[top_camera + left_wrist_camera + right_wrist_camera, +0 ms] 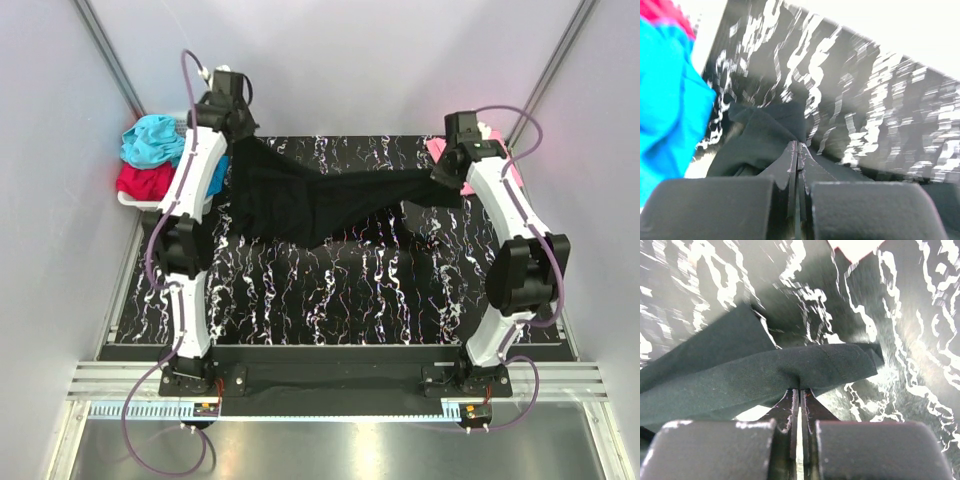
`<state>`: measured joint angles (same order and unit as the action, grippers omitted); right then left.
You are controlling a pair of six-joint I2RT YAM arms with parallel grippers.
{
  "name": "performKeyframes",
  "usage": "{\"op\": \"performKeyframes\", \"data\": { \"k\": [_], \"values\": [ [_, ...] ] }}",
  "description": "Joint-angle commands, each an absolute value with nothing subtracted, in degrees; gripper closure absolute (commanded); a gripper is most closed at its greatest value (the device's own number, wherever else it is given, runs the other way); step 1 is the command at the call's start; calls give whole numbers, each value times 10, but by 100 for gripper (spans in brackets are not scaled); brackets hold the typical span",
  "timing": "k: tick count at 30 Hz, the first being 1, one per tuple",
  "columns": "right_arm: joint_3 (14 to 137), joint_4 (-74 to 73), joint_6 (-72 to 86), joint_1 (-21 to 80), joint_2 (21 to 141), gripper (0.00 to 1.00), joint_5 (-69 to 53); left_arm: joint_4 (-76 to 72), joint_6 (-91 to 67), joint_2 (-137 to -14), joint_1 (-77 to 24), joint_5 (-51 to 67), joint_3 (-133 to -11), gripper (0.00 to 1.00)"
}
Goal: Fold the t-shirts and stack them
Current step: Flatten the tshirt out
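A large black t-shirt (300,195) is stretched between both grippers over the back half of the table, its middle sagging toward the marbled top. My left gripper (234,142) at the back left is shut on one end; the left wrist view shows black cloth (760,140) bunched at the closed left gripper (798,146). My right gripper (450,176) is shut on the other end, and in the right wrist view a folded edge of the shirt (765,375) is pinched in the right gripper (801,388). Teal (152,138) and red (143,180) t-shirts lie heaped at far left. A pink one (436,149) peeks out behind the right wrist.
The teal and red shirts sit in a white basket (132,203) just off the table's left back corner, close to the left arm. The black-and-white marbled table top (340,290) lies between the arms. Grey walls close in both sides and the back.
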<state>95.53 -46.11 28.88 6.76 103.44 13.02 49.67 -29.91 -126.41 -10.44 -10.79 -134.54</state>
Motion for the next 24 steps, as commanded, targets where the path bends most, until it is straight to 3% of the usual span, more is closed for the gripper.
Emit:
{"op": "performKeyframes", "data": {
  "k": [1,18,24],
  "values": [
    [1001,-453,265,69,979,100,171,451,-273,-1159,-100,-119,-1384,100],
    [968,-454,251,69,810,100,260,436,-232,-940,-113,-130,-1352,100],
    [921,-451,250,69,758,100,271,446,-220,-920,-116,-151,-1354,100]
  ]
}}
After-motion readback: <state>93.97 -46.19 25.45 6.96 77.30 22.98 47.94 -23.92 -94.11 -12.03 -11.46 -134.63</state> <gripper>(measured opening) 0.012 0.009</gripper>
